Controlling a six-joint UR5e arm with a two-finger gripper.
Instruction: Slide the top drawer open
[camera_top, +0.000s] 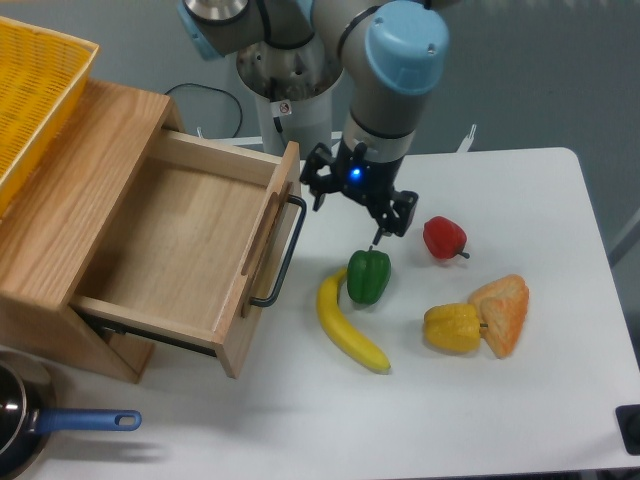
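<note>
The top drawer of the light-oak cabinet stands pulled far out, showing its bare wooden inside. Its flat front panel faces the table, with the long black bar handle on it. My gripper hangs above the table just right of the handle's far end, apart from it. Its fingers are spread, so it is open with nothing between them. One fingertip is above the green pepper.
A yellow mesh basket rests on the cabinet top. A green pepper, banana, red pepper, yellow pepper and an orange wedge lie right of the drawer. A blue-handled pot sits front left.
</note>
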